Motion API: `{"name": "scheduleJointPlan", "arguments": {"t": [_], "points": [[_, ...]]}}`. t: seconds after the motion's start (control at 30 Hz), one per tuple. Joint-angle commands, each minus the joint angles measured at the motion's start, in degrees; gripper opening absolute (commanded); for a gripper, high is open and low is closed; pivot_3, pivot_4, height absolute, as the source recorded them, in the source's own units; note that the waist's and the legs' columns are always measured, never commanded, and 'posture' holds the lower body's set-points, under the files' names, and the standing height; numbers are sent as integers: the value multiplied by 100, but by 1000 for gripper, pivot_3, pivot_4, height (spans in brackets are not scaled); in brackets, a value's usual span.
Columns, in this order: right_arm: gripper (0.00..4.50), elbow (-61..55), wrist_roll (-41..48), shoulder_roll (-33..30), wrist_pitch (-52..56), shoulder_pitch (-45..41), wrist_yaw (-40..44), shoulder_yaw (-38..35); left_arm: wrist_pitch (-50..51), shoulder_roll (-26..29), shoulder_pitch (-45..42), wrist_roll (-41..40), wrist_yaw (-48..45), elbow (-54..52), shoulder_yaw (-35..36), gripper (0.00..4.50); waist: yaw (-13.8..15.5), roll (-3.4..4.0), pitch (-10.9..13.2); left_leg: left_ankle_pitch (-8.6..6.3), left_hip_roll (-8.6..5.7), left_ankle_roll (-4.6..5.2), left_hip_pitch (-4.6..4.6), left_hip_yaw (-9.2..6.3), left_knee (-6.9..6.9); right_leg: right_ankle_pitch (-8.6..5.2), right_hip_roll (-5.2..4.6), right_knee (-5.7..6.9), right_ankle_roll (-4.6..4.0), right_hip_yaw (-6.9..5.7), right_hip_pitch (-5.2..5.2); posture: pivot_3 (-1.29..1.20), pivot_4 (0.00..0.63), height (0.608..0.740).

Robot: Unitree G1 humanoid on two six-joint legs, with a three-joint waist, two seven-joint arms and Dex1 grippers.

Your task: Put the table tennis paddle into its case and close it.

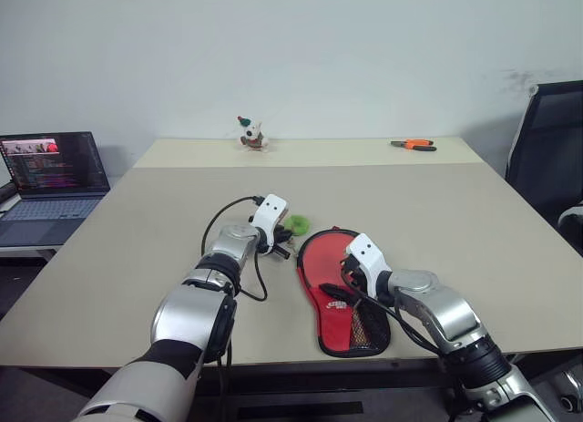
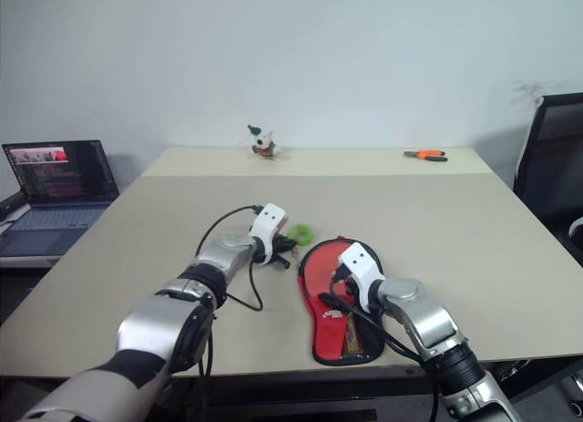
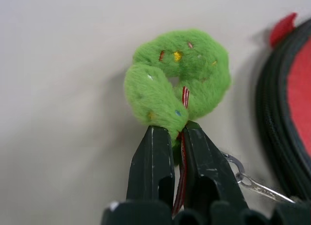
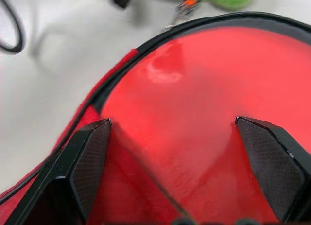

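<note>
A: So where's the paddle now?

B: Lying inside the case, red face up, right under the right pincer, whose fingers stand spread wide over it, one to each side, not gripping anything. The case sits near the front edge of the table.

A: And the other pincer?

B: The left pincer is pressed together on the fluffy green zipper tag, just beside the round end of the case.

A: Then it's about to zip, I'd guess?

B: Looks that way. I'd say pull the tag along the black rim, low and steady, while the right one presses the case flat so it doesn't slide or bunch.

A: Room enough?

B: Plenty ahead and to both sides of the pincers; the toy and the pliers are well apart at the far edge. The front edge is close behind the case's narrow end, so I wouldn't drag it back
</note>
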Motion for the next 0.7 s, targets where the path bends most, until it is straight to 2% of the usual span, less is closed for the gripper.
{"name": "scheduleJointPlan", "arguments": {"t": [0.03,0.2,0.37,0.7], "points": [[4500,329,-145,-51,311,228,103,315,-349,-32,-310,258,253,-33,-114,9,0,-1,-2,0,-1,0,1,1,0,0,0,0,0,1,0,0,150,740],[4500,713,-338,-55,250,278,93,385,-1126,-191,-413,1403,1078,43,-1105,9,1,-19,-27,0,-2,0,17,5,-2,0,0,1,0,6,13,0,150,740],[4500,428,-341,-133,406,531,125,469,-1567,-493,-615,1926,1553,106,-1516,9,11,-27,-34,-2,0,0,79,4,-6,-17,-1,-22,30,-6,94,0,150,740],[4500,-201,-410,-198,683,1150,26,488,-2247,-1008,-951,2970,2233,174,-2420,9,27,-32,-44,-3,0,-1,67,-5,-15,-14,-4,-63,41,-30,108,0,150,740]]}}
